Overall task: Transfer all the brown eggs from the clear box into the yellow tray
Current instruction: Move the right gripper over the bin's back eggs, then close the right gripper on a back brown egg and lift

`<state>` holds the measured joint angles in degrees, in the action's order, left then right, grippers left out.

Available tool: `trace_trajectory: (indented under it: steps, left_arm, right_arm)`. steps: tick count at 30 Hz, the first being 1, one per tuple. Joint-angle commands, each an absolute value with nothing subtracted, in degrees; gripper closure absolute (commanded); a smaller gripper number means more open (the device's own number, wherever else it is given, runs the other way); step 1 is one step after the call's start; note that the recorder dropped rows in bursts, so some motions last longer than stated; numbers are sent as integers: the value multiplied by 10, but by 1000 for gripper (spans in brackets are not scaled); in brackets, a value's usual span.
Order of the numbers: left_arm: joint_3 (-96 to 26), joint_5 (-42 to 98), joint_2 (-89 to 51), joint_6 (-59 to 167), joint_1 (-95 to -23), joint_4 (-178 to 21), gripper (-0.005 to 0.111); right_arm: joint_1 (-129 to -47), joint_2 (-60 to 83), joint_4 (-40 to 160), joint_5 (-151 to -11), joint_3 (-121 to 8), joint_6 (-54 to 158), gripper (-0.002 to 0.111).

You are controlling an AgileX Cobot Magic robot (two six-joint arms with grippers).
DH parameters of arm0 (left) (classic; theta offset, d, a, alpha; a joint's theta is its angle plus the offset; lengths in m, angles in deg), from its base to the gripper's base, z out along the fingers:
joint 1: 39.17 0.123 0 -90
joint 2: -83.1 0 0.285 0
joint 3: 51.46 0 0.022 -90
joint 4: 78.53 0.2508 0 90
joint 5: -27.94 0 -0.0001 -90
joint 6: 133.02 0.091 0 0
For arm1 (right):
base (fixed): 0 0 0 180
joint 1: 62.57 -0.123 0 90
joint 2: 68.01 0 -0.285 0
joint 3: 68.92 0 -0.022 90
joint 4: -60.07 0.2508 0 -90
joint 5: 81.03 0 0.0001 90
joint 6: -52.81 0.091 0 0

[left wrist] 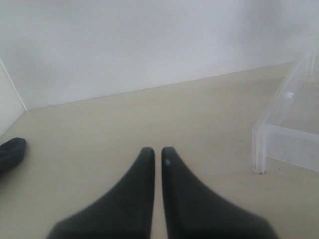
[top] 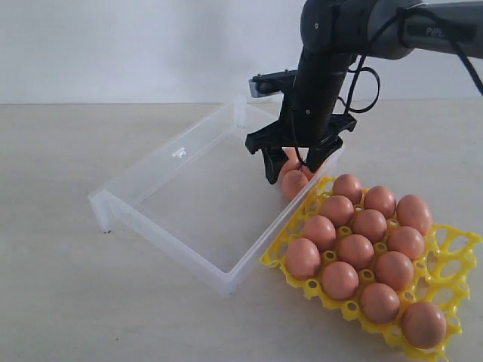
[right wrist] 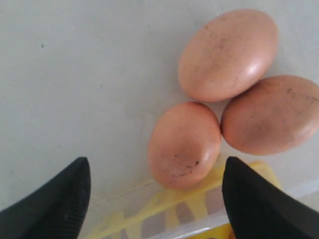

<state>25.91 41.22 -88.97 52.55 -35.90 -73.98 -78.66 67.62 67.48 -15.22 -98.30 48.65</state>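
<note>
The right end effector (top: pixel 293 169), jaws spread wide and holding nothing, hangs straight above the nearest of three brown eggs (right wrist: pixel 184 144) lying in the clear box (top: pixel 151 188), in its corner beside the yellow tray (top: pixel 453 249). That egg's long axis runs crosswise to the jaws.

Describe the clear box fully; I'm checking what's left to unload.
The clear box is a shallow rectangular container of see-through plastic with frosted whitish rims and low walls. It sits flat on the pale table, the yellow tray close along one long side. Most of its floor is bare; three brown eggs cluster in one corner, beneath the open right tool.
</note>
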Motion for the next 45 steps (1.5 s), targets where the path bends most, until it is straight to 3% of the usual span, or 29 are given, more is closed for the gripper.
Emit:
trace_trajectory:
  steps: [1, 14, 16, 22, 33, 36, 45]
  left_arm:
    - [258, 408, -891, 524, -363, -743, 103]
    - [258, 408, -891, 524, -363, -743, 103]
    - [258, 408, -891, 524, -363, -743, 103]
    - [258, 408, -891, 524, -363, -743, 103]
    - [258, 408, -891, 524, -363, -743, 103]
    - [258, 408, -891, 524, -363, -743, 103]
    - [258, 408, -891, 524, -363, -743, 103]
  right_arm:
    - [-784, 686, 668, -180, -985, 495, 44]
    - [-784, 737, 664, -200, -985, 528, 44]
    - [-784, 738, 664, -199, -985, 528, 50]
    - [-784, 739, 664, -179, -985, 519, 87]
    - [-784, 739, 661, -150, -985, 443, 90]
    - [-784, 722, 668, -183, -989, 442, 108]
    - [-784, 696, 698, -226, -1010, 433, 108]
